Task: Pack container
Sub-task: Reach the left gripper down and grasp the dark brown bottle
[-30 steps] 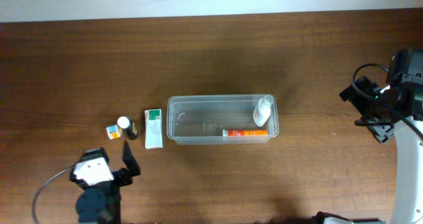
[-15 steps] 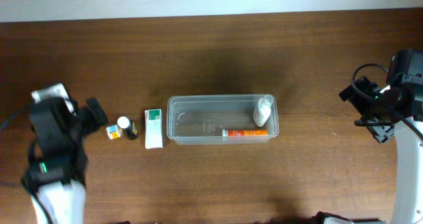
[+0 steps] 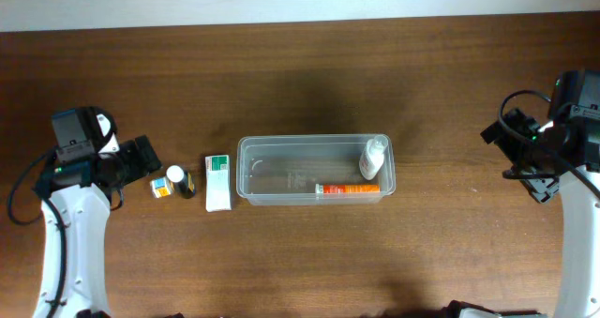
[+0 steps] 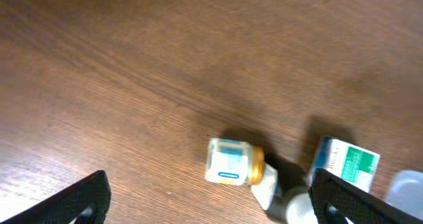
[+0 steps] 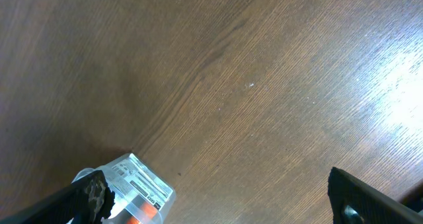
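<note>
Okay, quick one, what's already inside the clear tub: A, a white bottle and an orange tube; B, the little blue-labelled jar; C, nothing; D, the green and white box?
A: the white bottle and orange tube sit inside the container, while the box and jar stand outside it.

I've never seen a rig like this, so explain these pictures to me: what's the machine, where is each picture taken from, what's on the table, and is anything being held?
A left arm and a right arm sit at a wooden table. One picture looks down from above; the other two come from cameras on each wrist. A clear container holds a white bottle and an orange tube. Beside it are a box, a small bottle and a jar. Both arms' jaws stand open, holding nothing.
</note>
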Action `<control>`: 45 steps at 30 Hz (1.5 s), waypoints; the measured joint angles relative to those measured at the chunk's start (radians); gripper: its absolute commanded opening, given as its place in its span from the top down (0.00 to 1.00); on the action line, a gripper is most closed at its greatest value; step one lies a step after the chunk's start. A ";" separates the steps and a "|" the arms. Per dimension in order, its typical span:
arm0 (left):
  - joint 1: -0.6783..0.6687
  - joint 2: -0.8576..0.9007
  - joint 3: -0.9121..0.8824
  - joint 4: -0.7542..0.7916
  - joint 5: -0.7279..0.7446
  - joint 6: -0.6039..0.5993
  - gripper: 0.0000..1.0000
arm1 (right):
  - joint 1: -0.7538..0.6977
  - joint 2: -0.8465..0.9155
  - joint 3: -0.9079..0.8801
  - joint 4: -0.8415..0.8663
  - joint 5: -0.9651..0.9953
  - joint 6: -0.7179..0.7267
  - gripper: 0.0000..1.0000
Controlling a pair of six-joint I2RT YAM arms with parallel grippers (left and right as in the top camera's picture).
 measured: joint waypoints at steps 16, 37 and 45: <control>-0.012 0.048 0.002 0.000 0.149 0.229 0.11 | 0.000 0.000 0.000 0.000 0.000 0.000 0.02; -0.156 0.149 0.006 -0.033 0.132 0.364 0.31 | 0.000 0.000 0.000 0.000 0.000 -0.001 0.02; -0.156 0.168 0.006 -0.033 0.129 0.361 0.51 | 0.000 0.000 0.000 0.000 0.000 -0.001 0.02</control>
